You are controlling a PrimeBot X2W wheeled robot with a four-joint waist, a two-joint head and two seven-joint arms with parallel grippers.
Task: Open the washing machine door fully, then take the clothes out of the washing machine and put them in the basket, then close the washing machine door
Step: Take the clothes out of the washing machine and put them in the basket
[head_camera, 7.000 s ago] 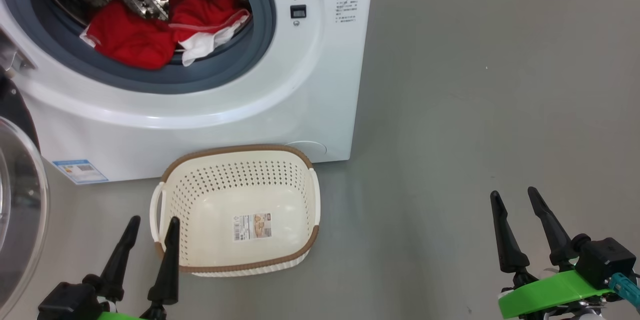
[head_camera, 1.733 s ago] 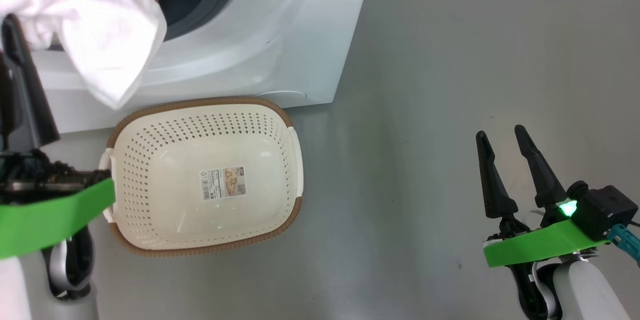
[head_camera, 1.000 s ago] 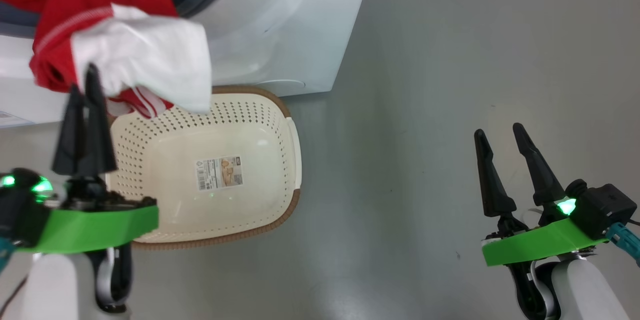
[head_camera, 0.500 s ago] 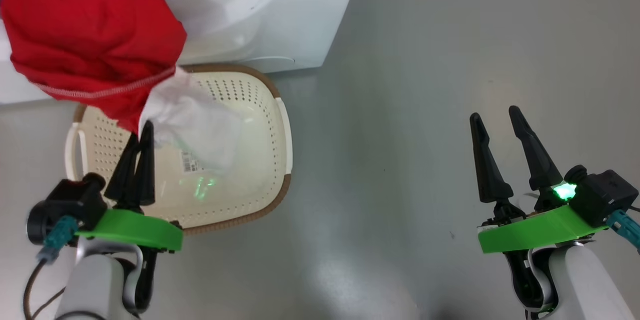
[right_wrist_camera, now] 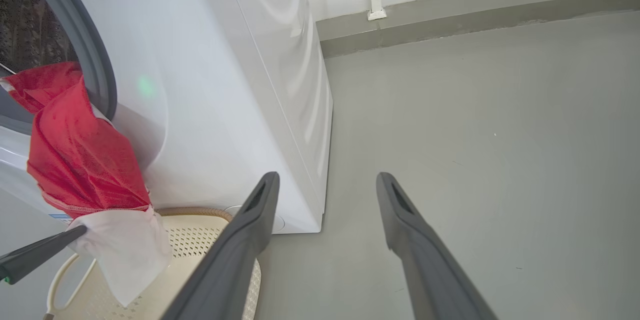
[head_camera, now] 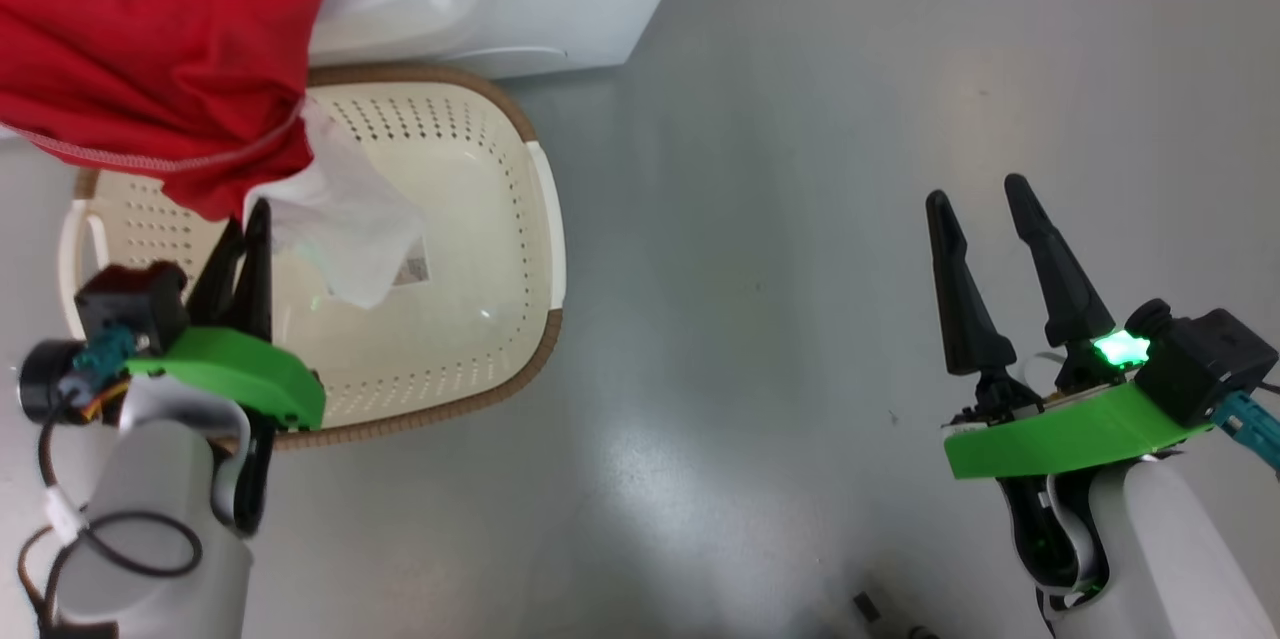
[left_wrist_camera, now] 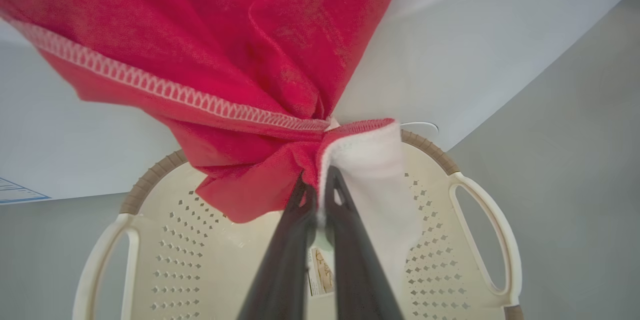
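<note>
Clothes pinched tight in left claw, hanging above basket, upper end at washer mouth. Unloading step. Next, I judge: lower, release. Right claw open, idle.

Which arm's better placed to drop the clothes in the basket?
Left. Left gripper is shut on the red shirt and white cloth above the basket; the right gripper is open, empty, over floor.

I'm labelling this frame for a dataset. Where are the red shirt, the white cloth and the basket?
red shirt (head_camera: 150, 39), head view, middle of the hanging fabric.
white cloth (right_wrist_camera: 125, 255), right wrist view, middle of the drooping piece.
basket (head_camera: 490, 249), head view, bare inner side wall.
</note>
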